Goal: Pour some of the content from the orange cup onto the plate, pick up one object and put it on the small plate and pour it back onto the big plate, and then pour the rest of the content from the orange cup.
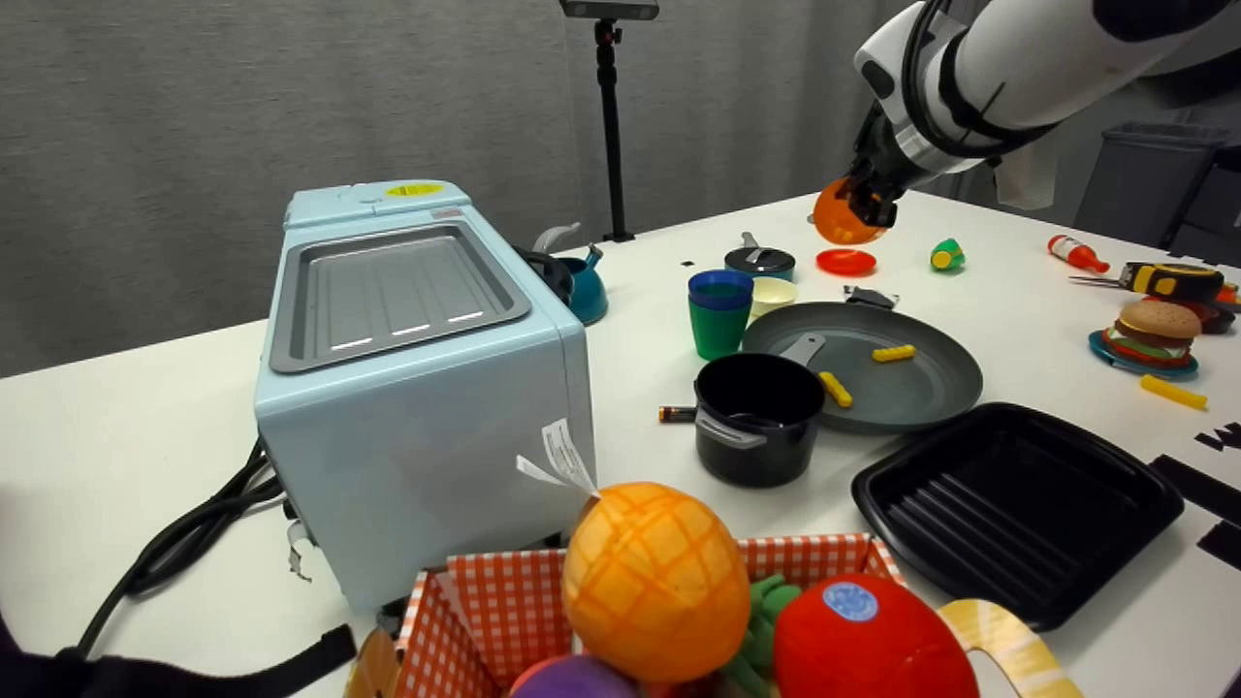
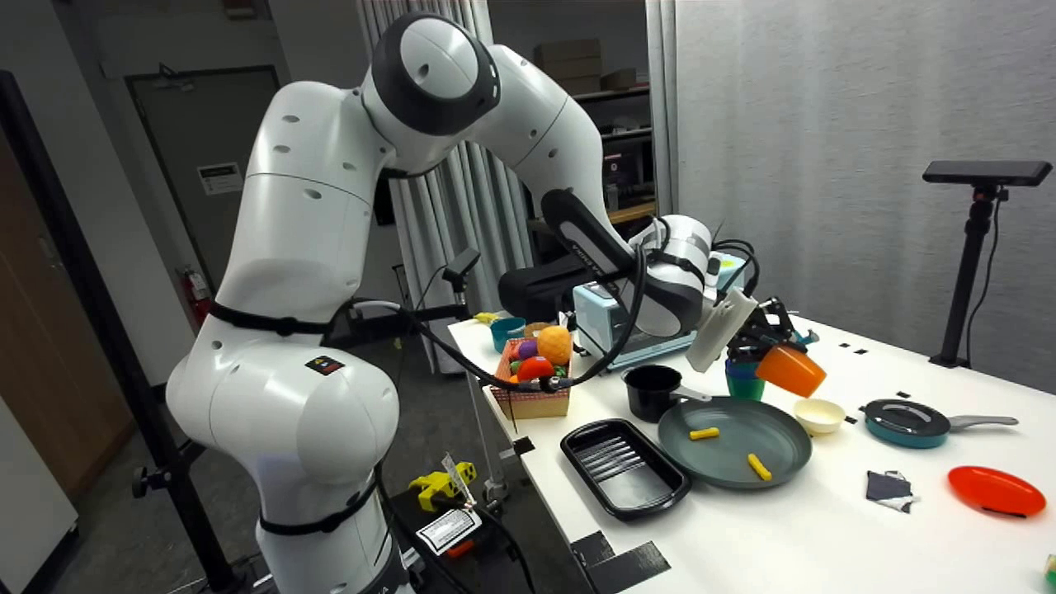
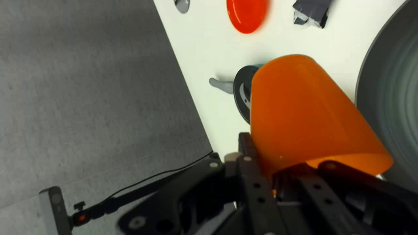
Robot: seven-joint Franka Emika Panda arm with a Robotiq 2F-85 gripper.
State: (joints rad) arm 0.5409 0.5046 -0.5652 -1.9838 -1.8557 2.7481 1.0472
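My gripper is shut on the wall of the orange cup, one finger inside the rim. In both exterior views the cup hangs tilted above the table; its inside does not show. The big plate, wide and dark grey, lies below, and in the wrist view it is to the right of the cup. Two yellow sticks of the content rest apart on it. A small bowl, pale yellow, sits beside the big plate. Another yellow stick lies on the table near the toy burger.
A black pot and a black ridged tray stand close to the big plate. Blue and green cups are stacked near the small bowl. A lidded pan, a red dish and a light blue toaster oven are also around.
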